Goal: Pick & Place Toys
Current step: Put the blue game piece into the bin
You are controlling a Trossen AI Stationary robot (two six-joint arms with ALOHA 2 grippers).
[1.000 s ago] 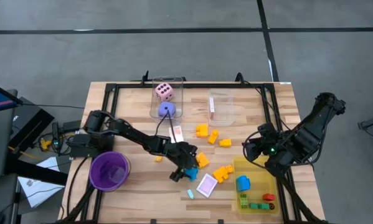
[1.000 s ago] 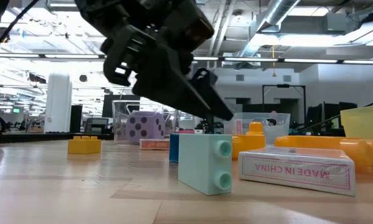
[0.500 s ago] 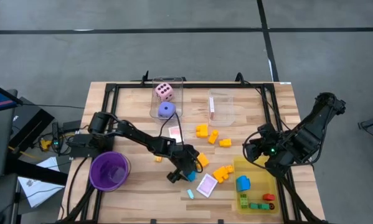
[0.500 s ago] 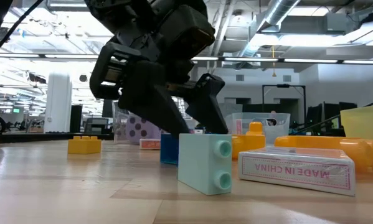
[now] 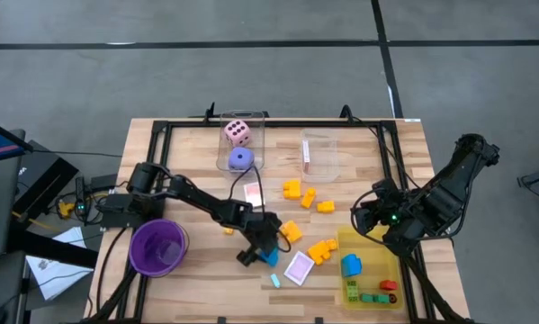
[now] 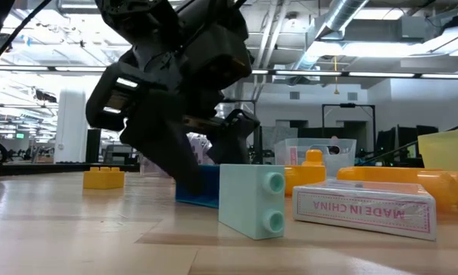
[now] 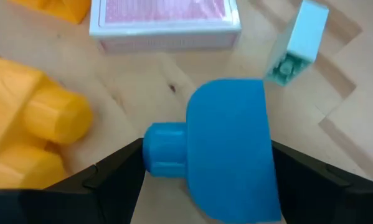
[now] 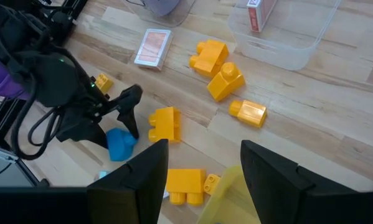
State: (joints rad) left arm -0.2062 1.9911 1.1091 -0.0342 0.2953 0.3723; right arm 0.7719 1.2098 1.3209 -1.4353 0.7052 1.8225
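While my left gripper (image 5: 256,253) straddles the blue block (image 7: 230,149) lying on the table (image 5: 188,270) beside the pale green block (image 6: 251,200), fingers spread and not yet pinching, I should close squarely across its flat sides. My right gripper (image 5: 370,219) waits half-open by the yellow tray (image 5: 374,241).

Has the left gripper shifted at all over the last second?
Yes. In the high view the left gripper has slid toward the purple cup, away from the yellow tray, its open fingers now straddling the blue block.
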